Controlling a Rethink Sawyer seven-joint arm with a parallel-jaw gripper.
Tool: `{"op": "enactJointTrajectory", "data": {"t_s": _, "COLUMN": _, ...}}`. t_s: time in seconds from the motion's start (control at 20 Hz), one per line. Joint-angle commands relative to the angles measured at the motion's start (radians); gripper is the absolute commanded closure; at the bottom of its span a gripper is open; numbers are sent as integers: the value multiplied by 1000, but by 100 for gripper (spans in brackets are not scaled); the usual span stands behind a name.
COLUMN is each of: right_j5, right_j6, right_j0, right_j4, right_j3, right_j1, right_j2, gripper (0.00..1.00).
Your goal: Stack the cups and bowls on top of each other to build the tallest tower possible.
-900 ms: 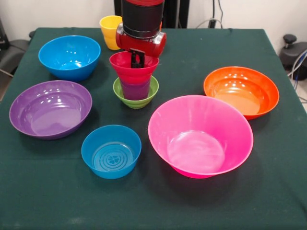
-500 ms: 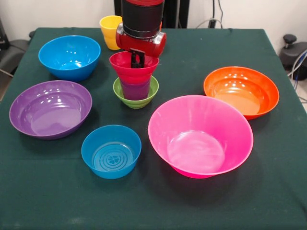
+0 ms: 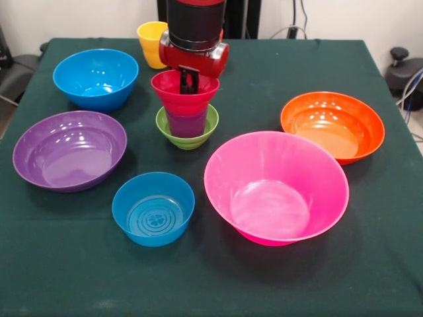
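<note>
So the tower (image 3: 186, 112) sits near the middle of the green surface (image 3: 370, 264), and it's the handy landmark here. Right now it's a green bowl (image 3: 166, 125) at the bottom, a purple cup (image 3: 187, 123) standing in it, and a red bowl (image 3: 182, 98) seated on the cup's rim. The gripper (image 3: 189, 80) hangs right over the red bowl with its black fingers (image 3: 193, 81) dipping inside. They look close together, but whether they're pinching the bowl's wall or just sitting free is impossible to tell from this angle.

Behind the tower, partly hidden by the arm, is the yellow cup (image 3: 150, 43). To its back left there's a blue bowl (image 3: 96, 78), to its left a purple bowl (image 3: 69, 149), in front a small blue bowl (image 3: 153, 208), front right the big pink bowl (image 3: 276, 187), and right the orange bowl (image 3: 332, 125).

What could go wrong: the red bowl is wider than the cup under it, so it probably rocks easily. If the fingers drag on the wall when the arm lifts, the bowl could tip off or pull the cup out of the green bowl. Any sideways drift would likely shove the whole pile over too.
</note>
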Motion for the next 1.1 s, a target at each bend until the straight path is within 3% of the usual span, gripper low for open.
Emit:
{"op": "enactJointTrajectory", "data": {"t_s": 0.05, "right_j5": -18, "right_j6": 43, "right_j0": -7, "right_j4": 29, "right_j3": 24, "right_j1": -28, "right_j2": 66, "gripper": 100}}
{"op": "enactJointTrajectory", "data": {"t_s": 0.75, "right_j5": 54, "right_j6": 15, "right_j0": -40, "right_j4": 97, "right_j3": 130, "right_j1": -199, "right_j2": 103, "gripper": 100}}
{"op": "enactJointTrajectory", "data": {"t_s": 1.1, "right_j5": 68, "right_j6": 11, "right_j0": -29, "right_j4": 135, "right_j3": 143, "right_j1": -208, "right_j2": 102, "gripper": 100}}
